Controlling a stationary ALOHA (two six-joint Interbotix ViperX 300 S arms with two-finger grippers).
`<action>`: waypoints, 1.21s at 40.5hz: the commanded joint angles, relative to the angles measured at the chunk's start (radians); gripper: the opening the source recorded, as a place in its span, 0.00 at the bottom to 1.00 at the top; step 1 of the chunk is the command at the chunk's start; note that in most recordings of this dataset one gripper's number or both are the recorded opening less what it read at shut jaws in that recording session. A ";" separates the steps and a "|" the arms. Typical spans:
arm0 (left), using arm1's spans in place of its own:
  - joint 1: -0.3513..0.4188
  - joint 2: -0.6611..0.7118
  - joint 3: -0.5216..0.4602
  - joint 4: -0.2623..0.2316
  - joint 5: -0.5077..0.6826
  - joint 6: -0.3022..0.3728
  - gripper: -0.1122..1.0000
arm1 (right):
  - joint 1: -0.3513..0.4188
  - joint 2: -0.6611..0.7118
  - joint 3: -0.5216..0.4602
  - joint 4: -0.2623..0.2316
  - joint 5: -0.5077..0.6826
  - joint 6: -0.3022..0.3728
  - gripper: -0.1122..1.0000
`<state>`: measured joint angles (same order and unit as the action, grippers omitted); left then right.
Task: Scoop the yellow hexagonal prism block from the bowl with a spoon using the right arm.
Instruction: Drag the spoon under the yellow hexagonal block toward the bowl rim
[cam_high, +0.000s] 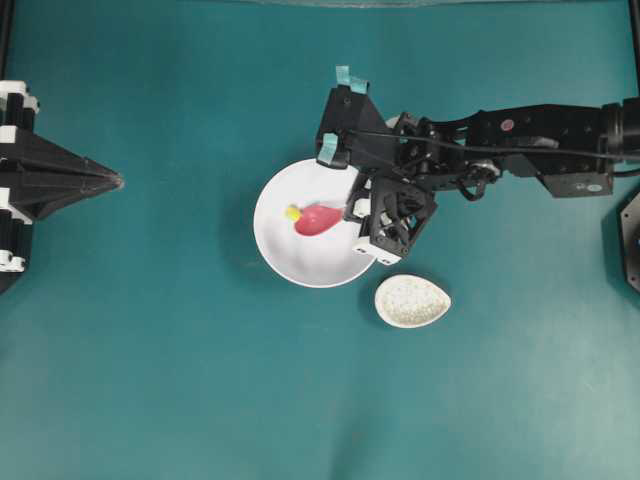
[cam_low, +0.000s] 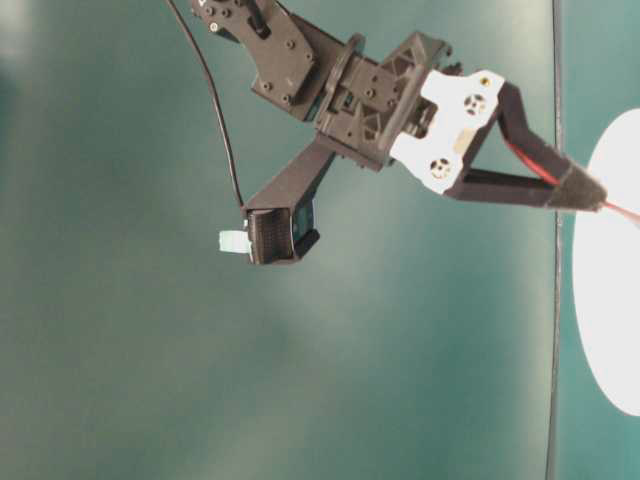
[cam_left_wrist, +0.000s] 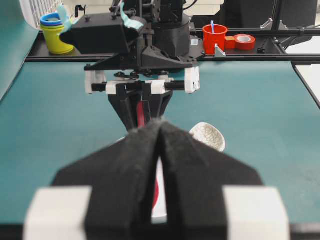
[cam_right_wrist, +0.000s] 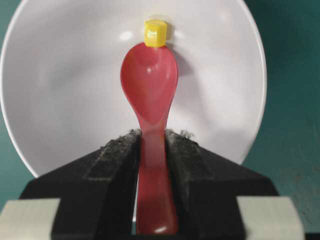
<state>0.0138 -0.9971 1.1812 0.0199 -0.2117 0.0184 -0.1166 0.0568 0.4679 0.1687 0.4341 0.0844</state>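
Overhead exterior view, read left to right with the bowl (cam_high: 312, 222) as landmark. Far left of the bowl, at the frame edge, the left pincer (cam_high: 112, 181) is parked over the teal tabletop (cam_high: 160, 380) — its two padded fingers pressed together, nothing between them; the left wrist view confirms the pads meet. Inside the bowl, left of centre, sits the yellow hexagonal prism block (cam_high: 292, 212), touching the tip of the spoon (cam_high: 320, 219). The spoon's scoop lies just right of the block, hollow side up, with no block in it; the handle runs right toward the bowl's rim. Right wrist view: right pincer (cam_right_wrist: 152, 145) is partly closed, both pads clamped on the spoon handle — the block stands against the scoop's far tip, on the bowl floor. The right arm (cam_high: 520, 135) reaches in from right of the bowl. Just below-right of the bowl, apart from it, rests a small speckled egg-shaped dish (cam_high: 412, 301).
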 joint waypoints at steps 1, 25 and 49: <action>0.000 0.003 -0.028 0.002 -0.003 0.002 0.09 | 0.000 -0.008 -0.029 -0.003 -0.023 -0.002 0.31; 0.000 0.003 -0.028 0.002 -0.003 0.002 0.09 | 0.000 -0.023 -0.037 0.000 -0.124 0.000 0.31; 0.000 0.003 -0.028 0.002 -0.003 0.002 0.09 | 0.006 -0.095 0.015 0.002 -0.202 0.000 0.31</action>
<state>0.0138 -0.9971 1.1812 0.0184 -0.2102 0.0184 -0.1150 -0.0046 0.4878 0.1687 0.2500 0.0844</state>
